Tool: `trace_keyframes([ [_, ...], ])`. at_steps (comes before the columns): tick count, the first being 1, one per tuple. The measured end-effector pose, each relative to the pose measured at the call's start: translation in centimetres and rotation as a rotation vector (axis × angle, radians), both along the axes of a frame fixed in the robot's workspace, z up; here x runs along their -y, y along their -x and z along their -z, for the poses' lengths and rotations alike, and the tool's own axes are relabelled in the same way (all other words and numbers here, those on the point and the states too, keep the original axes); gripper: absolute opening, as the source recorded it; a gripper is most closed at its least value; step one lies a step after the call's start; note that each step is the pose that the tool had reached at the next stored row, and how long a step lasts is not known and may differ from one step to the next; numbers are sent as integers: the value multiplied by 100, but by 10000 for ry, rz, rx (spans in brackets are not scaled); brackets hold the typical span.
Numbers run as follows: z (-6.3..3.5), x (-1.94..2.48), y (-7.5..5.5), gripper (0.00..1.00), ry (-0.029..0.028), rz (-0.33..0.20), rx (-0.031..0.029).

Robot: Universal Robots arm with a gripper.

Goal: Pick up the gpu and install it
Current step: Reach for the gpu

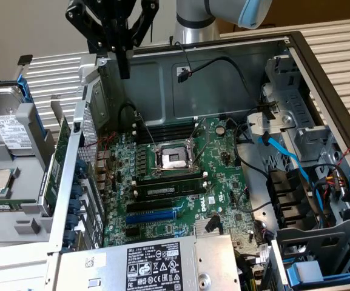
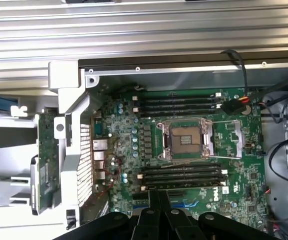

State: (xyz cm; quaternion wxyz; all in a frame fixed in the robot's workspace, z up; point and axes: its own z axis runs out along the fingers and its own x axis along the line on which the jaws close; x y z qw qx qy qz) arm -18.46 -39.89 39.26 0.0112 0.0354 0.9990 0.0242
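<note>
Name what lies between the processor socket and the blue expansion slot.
Black memory slots lie between the processor socket and the blue expansion slot, in the exterior view.

Matt grey sheet-metal case (smooth), matt black end effector

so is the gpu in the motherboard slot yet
Out. The gpu stands on edge in the grey rack outside the case, and the blue slot is bare.
</note>
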Motion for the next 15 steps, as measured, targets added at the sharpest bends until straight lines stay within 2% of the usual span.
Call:
trace_keyframes([
  [15, 0, 0, 682, 11, 0, 0, 1],
])
